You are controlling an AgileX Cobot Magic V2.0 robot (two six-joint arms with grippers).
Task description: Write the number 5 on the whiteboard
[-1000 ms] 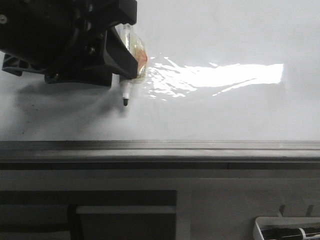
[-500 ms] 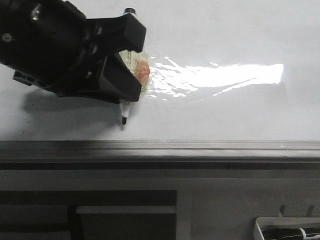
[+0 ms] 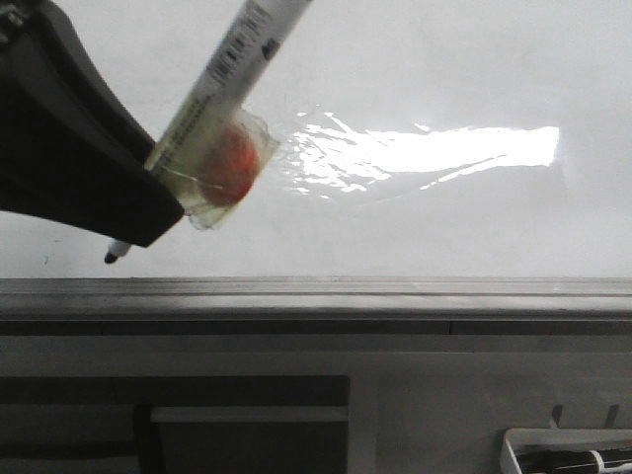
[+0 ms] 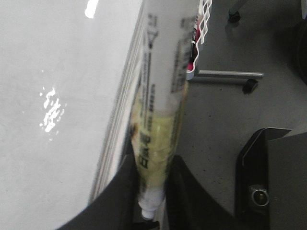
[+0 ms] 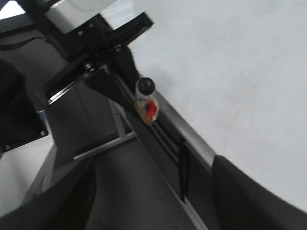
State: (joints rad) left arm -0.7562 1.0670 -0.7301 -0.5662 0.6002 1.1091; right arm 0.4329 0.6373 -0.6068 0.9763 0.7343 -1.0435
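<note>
- Whiteboard point(image 3: 444, 217): rigid, glossy, slippery sheet lying beyond the left jaws; no number 5 visible on it yet.
- Marker point(image 3: 222, 64): light, stiff, smooth barrel wrapped in tape with a red patch; best held mid-barrel.
- Left gripper point(image 4: 153, 191): jaws clamped on the marker, tip projecting past them.
- Barrel print: blurred, unreadable.
- Right gripper point(image 5: 153, 211): jaws apart, empty.

White marker point(image 3: 232, 61), black tip, red blob; glossy white whiteboard point(image 3: 444, 217); black claw point(image 3: 128, 212).
</note>
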